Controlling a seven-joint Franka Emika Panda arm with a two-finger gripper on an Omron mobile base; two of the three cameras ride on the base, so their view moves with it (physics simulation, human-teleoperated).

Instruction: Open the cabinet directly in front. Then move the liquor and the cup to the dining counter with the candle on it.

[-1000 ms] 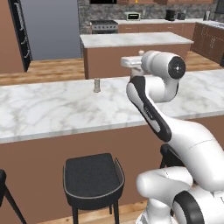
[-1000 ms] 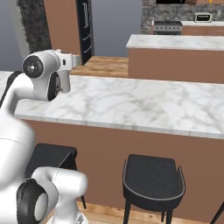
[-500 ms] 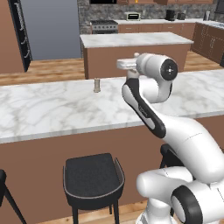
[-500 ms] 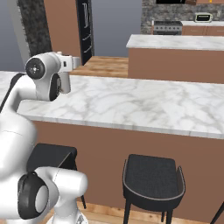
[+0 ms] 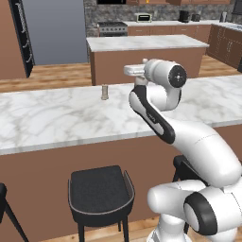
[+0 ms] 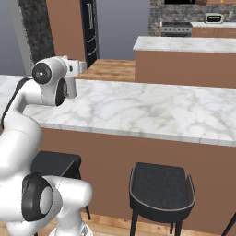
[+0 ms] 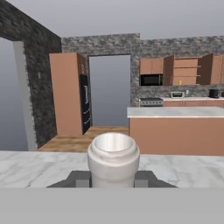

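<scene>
My gripper [image 7: 113,178] is shut on the liquor [image 7: 113,158], whose pale greyish round mouth stands up between the two dark fingers [image 7: 78,179]. The hand [image 5: 134,71] hovers level above the dining counter [image 5: 47,118], a long white marble top, and it also shows from the other side [image 6: 76,67]. The candle [image 5: 105,92], a small grey-beige cylinder, stands on the counter just left of the hand. Far across the kitchen the cabinet [image 7: 188,70] hangs with both doors swung open. The cup cannot be made out at that distance.
Dark stools [image 5: 100,191] [image 6: 161,186] stand under the counter's near edge. A smaller marble island [image 5: 142,45] lies beyond, then a back counter with a stove [image 7: 151,102] and microwave [image 7: 149,79]. A black fridge [image 7: 85,105] sits at the left.
The hand with the bottle has drifted a little further over the counter, closer to the candle. The grip is unchanged and the base has stayed put.
</scene>
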